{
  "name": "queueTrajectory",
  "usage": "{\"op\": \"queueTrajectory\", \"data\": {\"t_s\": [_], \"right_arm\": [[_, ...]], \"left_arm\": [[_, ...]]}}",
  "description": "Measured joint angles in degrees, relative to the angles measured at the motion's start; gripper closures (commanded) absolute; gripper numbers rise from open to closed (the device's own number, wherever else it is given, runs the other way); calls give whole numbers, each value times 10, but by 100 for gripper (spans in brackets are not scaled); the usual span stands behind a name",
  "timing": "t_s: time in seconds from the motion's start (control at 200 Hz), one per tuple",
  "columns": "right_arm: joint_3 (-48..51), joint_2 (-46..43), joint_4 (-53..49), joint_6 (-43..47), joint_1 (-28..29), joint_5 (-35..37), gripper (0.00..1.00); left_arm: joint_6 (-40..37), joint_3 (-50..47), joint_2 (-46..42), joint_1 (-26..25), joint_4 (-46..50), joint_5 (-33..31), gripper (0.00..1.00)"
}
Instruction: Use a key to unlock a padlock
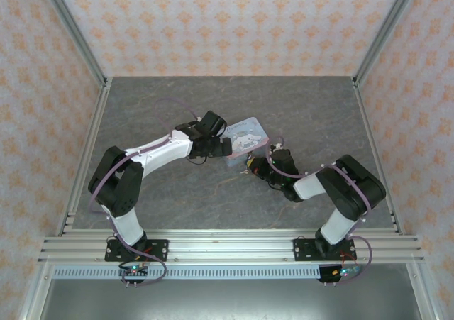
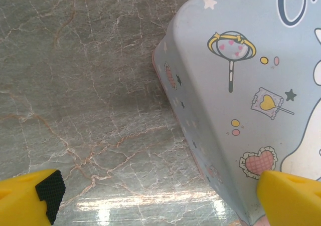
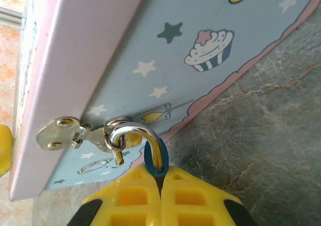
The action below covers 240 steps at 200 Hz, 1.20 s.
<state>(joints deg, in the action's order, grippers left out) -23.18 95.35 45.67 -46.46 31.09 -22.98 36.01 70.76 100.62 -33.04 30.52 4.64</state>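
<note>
right gripper (image 3: 160,178) pinches the padlock (image 3: 133,129), hooked to the tin (image 3: 200,85) at 6 o'clock; left gripper (image 2: 156,183) spread over the tin's corner.

Grey marbled table (image 1: 170,100), one tin (image 1: 247,132) on it.
The pastel-blue cartoon-printed tin sat flat near the table's middle, its pink-edged base touching the veined surface.

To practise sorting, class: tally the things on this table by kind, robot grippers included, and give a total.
tin: 1
padlock: 1
grippers: 2 (left gripper open, right gripper shut on the padlock)
Total: 4
</note>
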Motion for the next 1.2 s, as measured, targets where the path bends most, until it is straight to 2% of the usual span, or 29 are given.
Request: {"op": "queueTrajectory", "data": {"t_s": [0.395,0.936,1.201], "right_arm": [[0,10,23,-62,-6,0,100],[0,12,37,-93,-20,0,100],[0,33,75,-124,-33,0,100]], "left_arm": [[1,-4,0,0,-13,0,0],[1,-7,0,0,-23,0,0],[1,-9,0,-3,-30,0,0]]}}
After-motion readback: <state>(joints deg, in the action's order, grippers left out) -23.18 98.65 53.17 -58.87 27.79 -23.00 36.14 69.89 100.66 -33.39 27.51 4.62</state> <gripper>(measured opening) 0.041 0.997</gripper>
